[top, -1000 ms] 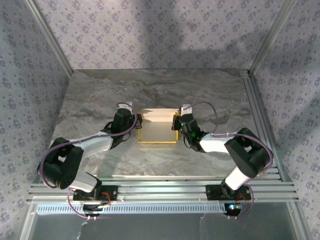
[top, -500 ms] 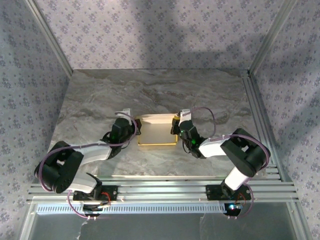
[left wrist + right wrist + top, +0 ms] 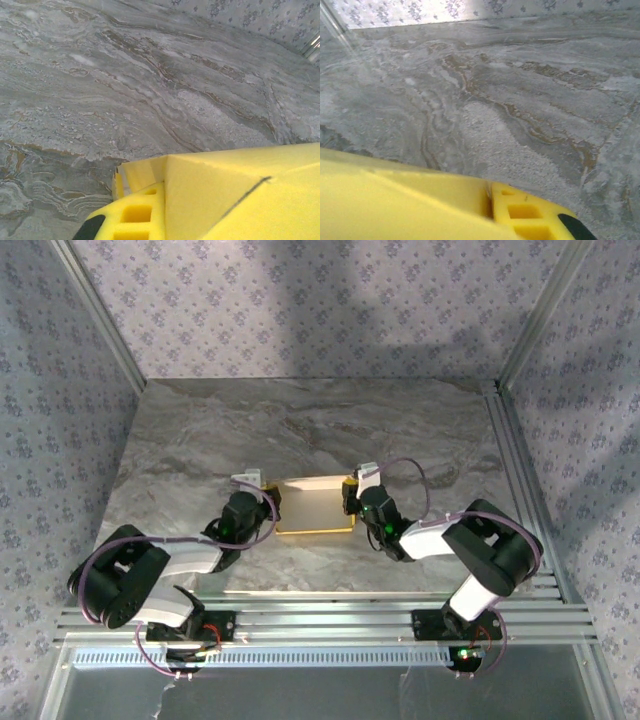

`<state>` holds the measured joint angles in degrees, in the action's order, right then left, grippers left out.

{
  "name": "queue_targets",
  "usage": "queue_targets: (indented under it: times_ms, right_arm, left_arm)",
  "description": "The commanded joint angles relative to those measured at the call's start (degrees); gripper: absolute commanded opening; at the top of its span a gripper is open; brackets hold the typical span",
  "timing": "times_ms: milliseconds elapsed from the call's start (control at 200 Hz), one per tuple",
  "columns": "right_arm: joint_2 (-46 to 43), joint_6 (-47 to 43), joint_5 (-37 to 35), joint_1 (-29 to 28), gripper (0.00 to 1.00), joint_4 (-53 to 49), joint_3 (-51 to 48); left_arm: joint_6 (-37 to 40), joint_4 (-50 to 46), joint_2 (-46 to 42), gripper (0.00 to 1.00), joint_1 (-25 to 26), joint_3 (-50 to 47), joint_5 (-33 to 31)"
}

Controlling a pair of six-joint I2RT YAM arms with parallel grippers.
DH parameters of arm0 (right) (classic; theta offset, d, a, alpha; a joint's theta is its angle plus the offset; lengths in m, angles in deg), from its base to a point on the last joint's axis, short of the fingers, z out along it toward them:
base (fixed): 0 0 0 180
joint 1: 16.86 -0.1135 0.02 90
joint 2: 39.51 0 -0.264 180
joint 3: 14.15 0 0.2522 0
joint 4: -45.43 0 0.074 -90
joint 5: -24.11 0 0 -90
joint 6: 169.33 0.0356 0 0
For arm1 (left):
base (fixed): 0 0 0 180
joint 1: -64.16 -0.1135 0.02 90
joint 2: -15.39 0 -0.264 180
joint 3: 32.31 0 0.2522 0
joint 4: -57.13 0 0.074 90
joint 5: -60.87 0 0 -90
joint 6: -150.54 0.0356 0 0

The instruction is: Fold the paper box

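A robot test booth: floral-papered walls (image 3: 300, 300), aluminium rails (image 3: 330, 620) and a marble-look tabletop (image 3: 300, 410).

Overhead looks down; wrists closely share paper box (image 3: 315, 505).

We see the top view under soft, even light from above, slightly grainy. Faint shadows lie on the table (image 3: 300, 420) just beneath the left gripper (image 3: 268, 502) and the right gripper (image 3: 349, 496), and a broad dim patch darkens the wall (image 3: 200, 300) far beyond them. In both wrist views the paper box (image 3: 240, 195) right beside the fingers (image 3: 135, 220) is a bright, saturated yellow and slightly soft, its edges still clear; the marble ahead of the fingers is sharper. Farthest ahead of the right fingers, the wall washes out pale
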<state>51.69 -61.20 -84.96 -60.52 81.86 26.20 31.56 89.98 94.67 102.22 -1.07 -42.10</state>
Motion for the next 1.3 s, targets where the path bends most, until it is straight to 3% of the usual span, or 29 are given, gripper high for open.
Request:
queue_targets:
  times_ms: [0,90,175,355,790,1134,1294]
  right_arm:
    - [-3.3,0.5,3.6,-0.5,0.17,-3.8,-1.4]
    - [-5.1,1.5,3.6,-0.7,0.17,-5.7,-1.8]
    - [-6.5,2.3,4.4,-0.8,0.26,-6.8,-1.8]
    - [-8.9,4.0,6.5,-1.4,0.33,-11.7,0.2]
    - [-12.4,10.9,8.7,-0.8,0.47,-18.6,0.4]
    - [-25.4,15.8,7.3,-4.8,0.53,-32.2,0.4]
    - [-34.5,24.1,5.5,-5.6,0.52,-41.1,-0.8]
  left_arm:
    - [2.4,2.0,1.0,0.00,1.0,-0.9,1.0]
    - [3.6,2.1,1.0,0.00,1.3,-1.5,0.1]
    - [4.3,2.0,1.1,0.00,1.3,-1.9,-0.7]
    - [5.2,2.4,1.5,0.00,2.2,-1.9,-2.4]
    - [3.3,0.0,3.7,0.00,6.7,-0.9,-13.7]
    - [3.0,2.5,6.5,0.00,7.5,-0.6,-15.7]
    - [3.0,3.0,6.8,0.00,8.3,-0.6,-16.9]
